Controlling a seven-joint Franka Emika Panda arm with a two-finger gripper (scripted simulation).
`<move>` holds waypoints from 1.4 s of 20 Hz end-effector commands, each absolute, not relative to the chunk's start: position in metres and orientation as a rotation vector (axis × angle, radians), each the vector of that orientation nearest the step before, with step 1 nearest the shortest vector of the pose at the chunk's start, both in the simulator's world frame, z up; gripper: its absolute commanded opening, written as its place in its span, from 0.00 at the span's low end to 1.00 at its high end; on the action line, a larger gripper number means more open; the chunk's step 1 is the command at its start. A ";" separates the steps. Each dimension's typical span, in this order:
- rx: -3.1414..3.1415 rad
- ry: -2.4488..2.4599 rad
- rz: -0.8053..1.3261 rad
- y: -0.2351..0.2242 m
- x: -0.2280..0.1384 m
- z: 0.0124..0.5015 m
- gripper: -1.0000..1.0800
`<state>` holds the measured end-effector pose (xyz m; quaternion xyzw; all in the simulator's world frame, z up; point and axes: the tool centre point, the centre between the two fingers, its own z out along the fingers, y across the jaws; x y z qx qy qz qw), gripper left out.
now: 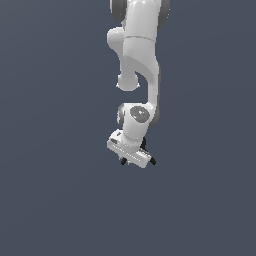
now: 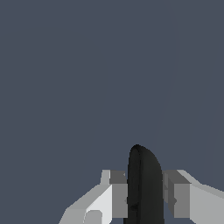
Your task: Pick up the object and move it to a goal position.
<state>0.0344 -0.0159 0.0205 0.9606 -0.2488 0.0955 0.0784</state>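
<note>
Gripping the black clamp (image 2: 144, 188) | gripper (image 2: 145, 194) pads pressed on both its sides | arm (image 1: 142, 60) hanging from 12 o'clock | plain grey-blue backdrop (image 1: 50, 150)

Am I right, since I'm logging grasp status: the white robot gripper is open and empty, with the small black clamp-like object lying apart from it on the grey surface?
Not quite. The white robot gripper is not open and empty: its grey fingers are closed on the small black clamp-like object, which sits between them. The wrist view shows this.
</note>
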 end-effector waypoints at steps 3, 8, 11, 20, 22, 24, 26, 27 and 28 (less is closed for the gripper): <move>2.875 -0.746 0.285 -0.020 0.032 0.022 0.00; 2.875 -0.746 0.285 -0.037 0.024 0.030 0.00; 2.875 -0.746 0.285 -0.054 0.015 0.038 0.00; 2.875 -0.746 0.287 -0.128 -0.023 0.076 0.00; 2.875 -0.746 0.287 -0.143 -0.030 0.083 0.00; 2.875 -0.746 0.287 -0.156 -0.035 0.089 0.00; 2.875 -0.746 0.287 -0.166 -0.040 0.094 0.00; 2.875 -0.746 0.288 -0.170 -0.041 0.096 0.00; 2.875 -0.746 0.288 -0.173 -0.043 0.098 0.00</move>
